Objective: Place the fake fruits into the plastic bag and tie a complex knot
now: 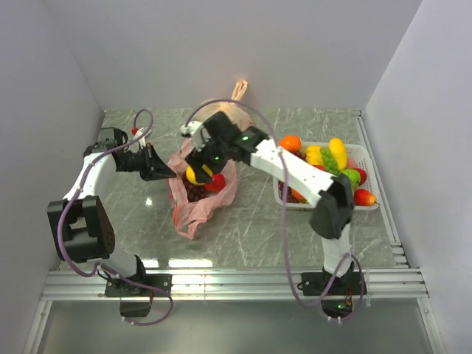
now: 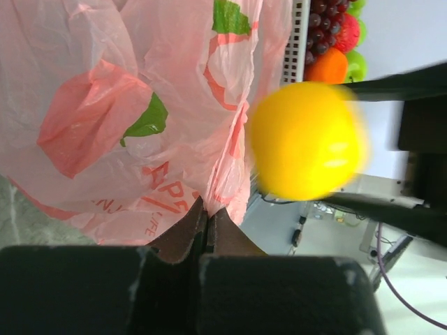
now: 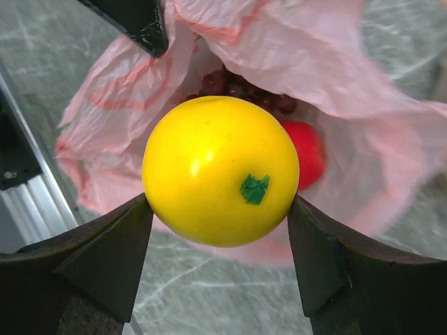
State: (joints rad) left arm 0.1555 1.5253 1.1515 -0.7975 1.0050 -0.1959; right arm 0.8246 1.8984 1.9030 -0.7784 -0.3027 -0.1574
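Clamping yellow fruit (image 3: 209, 160) in right gripper (image 3: 218, 206) over plastic bag (image 3: 363, 63); pinching bag rim in left gripper (image 1: 167, 172), jaws together. Risking rim strike and roll-out if releasing off-centre.

plastic bag (image 1: 193, 215) mouth open below yellow fruit (image 1: 194, 175), left gripper (image 1: 172, 174) on its left rim

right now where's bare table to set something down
Bare table in front between bag and basket, and behind the basket. Crowded at the bag's mouth: left gripper, right gripper with yellow fruit.
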